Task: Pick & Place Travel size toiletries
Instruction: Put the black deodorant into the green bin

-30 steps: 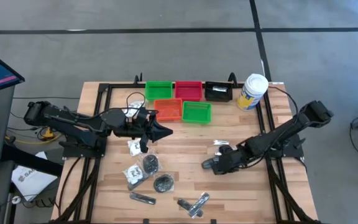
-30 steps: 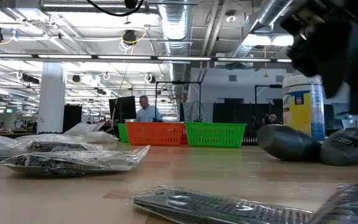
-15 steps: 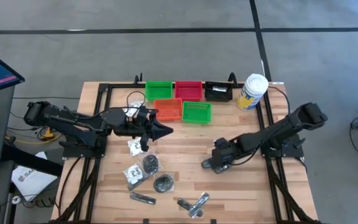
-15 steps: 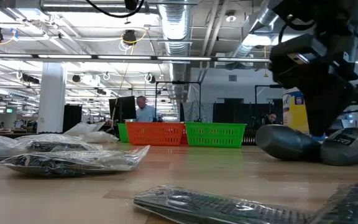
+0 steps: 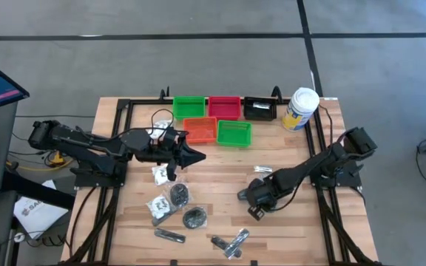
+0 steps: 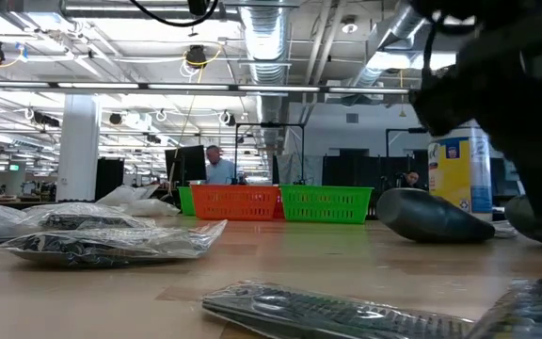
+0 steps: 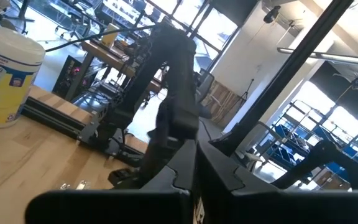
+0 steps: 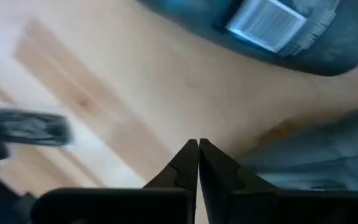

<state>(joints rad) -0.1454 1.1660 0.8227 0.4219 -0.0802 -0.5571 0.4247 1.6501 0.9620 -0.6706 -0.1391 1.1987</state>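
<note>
Right tool down on the tabletop with nothing in it, toiletries sitting around both arms

The right tool [image 5: 253, 211] sits low over the bare wooden tabletop [image 5: 213, 166], fingers pinched fully together and holding nothing; a dark grey oval toiletry with a white label [image 8: 272, 25] lies just ahead of its tips, not touching, and there's a second grey shape beside it that's too blurry to name. The left tool [image 5: 196, 155] hangs closed and empty over the middle of the tabletop, near the orange plastic tray [image 5: 199, 128]. Just below it on the tabletop lies a small clear packet with white contents [image 5: 159, 174], then black round pieces in clear plastic [image 5: 177, 195], another dark oval [image 5: 194, 217] and slim silvery sachets [image 5: 234, 241] toward the front edge. The tall white canister with a yellow and blue label [image 5: 301, 108] stands well behind the right tool.
</note>
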